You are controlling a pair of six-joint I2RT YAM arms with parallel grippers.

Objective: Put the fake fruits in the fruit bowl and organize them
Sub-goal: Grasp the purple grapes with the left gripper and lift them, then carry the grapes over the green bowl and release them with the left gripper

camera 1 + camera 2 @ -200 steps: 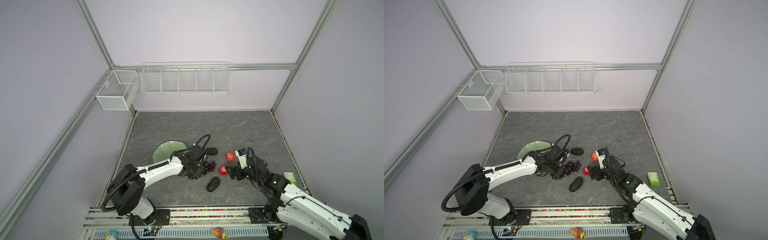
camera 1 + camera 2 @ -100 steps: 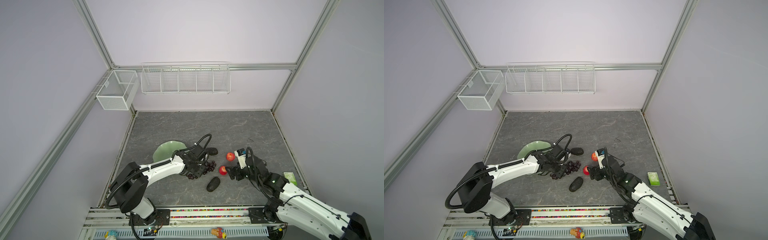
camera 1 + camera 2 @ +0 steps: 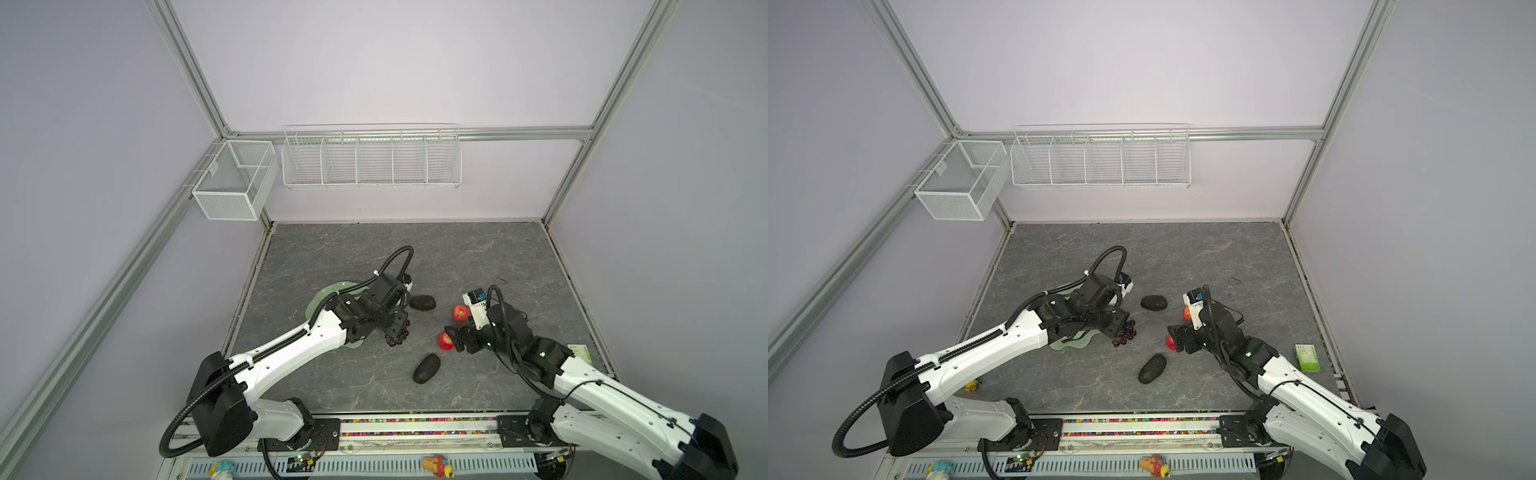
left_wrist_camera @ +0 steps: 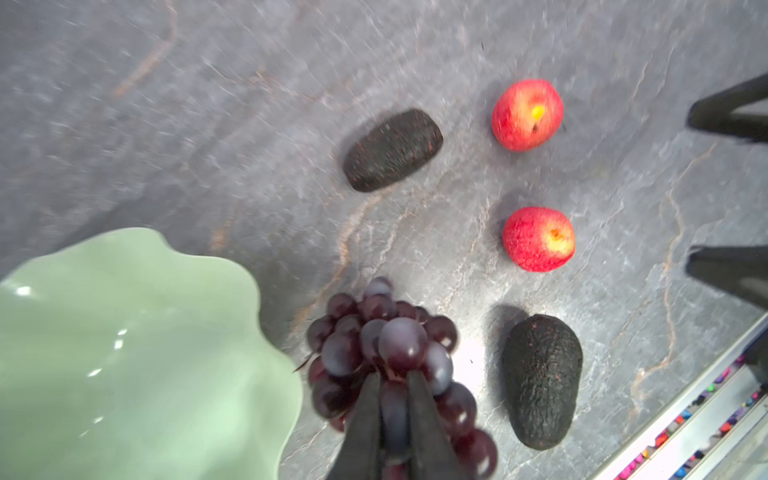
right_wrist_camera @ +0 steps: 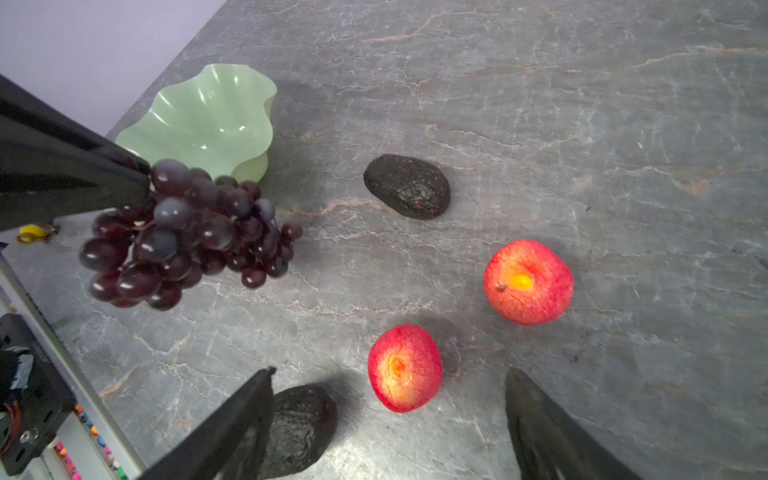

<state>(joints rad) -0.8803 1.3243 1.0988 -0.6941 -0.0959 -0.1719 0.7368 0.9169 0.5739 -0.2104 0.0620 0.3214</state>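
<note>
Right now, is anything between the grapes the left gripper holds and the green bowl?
Nothing visible. The left gripper is shut on the grapes, which hang right beside the fruit bowl's wavy rim; only bare table lies between them.

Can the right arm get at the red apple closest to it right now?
Probably yes: its open fingers stand either side of that apple, nothing between them. The dark avocado beside one finger lies apart from the apple.

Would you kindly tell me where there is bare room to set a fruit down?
Bare: the table's back half, between back wall, bowl and far avocado; the bowl's inside too. Crowded: front middle, among grapes, far apple, near apple and near avocado.
</note>
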